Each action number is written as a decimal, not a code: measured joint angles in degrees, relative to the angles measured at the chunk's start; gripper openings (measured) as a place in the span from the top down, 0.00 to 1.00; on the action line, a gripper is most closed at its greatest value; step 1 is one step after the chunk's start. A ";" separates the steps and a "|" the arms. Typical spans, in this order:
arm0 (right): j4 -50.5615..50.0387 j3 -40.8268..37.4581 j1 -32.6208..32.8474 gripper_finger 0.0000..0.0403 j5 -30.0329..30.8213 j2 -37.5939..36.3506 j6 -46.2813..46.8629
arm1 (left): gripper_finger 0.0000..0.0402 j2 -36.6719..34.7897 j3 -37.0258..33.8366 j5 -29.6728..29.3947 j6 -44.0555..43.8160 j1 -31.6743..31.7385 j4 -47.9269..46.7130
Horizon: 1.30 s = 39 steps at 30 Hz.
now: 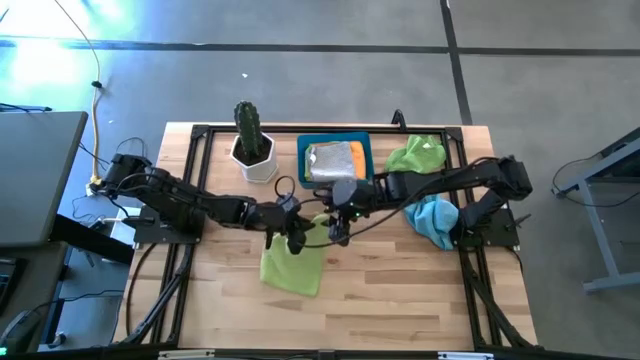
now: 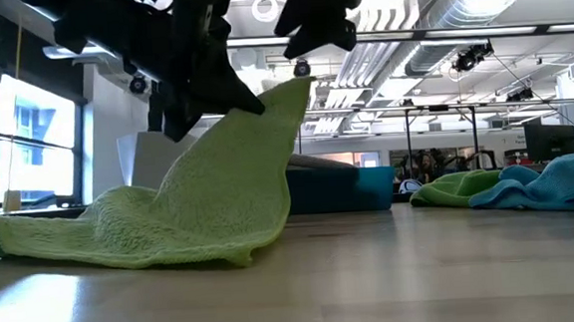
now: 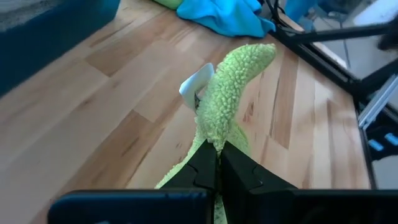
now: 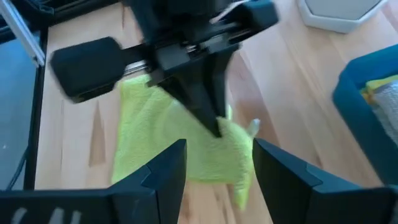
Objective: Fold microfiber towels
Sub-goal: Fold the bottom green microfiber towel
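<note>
A lime green towel [image 1: 292, 268] lies on the table's middle with its far right part raised into a peak [image 2: 297, 85]. My left gripper [image 1: 293, 238] is shut on that raised part; it also shows in the left wrist view [image 3: 219, 158]. My right gripper [image 1: 338, 232] is open just above and to the right of the peak [image 4: 239, 134]. Its two fingers [image 4: 171, 168] stand apart over the towel, and I cannot tell whether they touch it. A white tag [image 3: 196, 84] sticks out of the raised edge. My left gripper pinches the lime towel's raised edge [image 3: 214, 140] between its two fingers, a short way back from the corner [image 3: 258, 53], which sticks out past the fingertips. The fingers slant down from the table's left. The held part is lifted; the rest slopes down and lies on the table [image 2: 92, 233].
A blue bin [image 1: 335, 160] at the far middle holds a grey and a yellow towel. A second lime green towel [image 1: 418, 155] and a light blue one [image 1: 435, 222] lie bunched at the right. A cactus in a white pot [image 1: 250, 145] stands at the far left.
</note>
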 joint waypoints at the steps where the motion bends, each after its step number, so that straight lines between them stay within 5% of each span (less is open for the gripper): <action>1: -0.32 0.00 -0.45 0.56 -0.69 -0.16 -0.34 | 1.00 0.00 0.00 -0.25 -1.51 -0.15 0.00; 13: -7.73 0.02 -3.04 0.61 2.14 -8.69 -4.66 | 1.00 -0.02 0.00 -11.37 -7.05 -2.27 4.71; 22: -6.11 0.02 -2.27 0.61 2.58 -9.01 -4.55 | 1.00 -0.02 0.02 -17.53 6.94 -4.91 16.45; 39: -1.35 0.02 -2.05 0.46 1.25 -6.17 -3.18 | 1.00 -0.02 0.04 -21.45 13.86 -5.18 21.31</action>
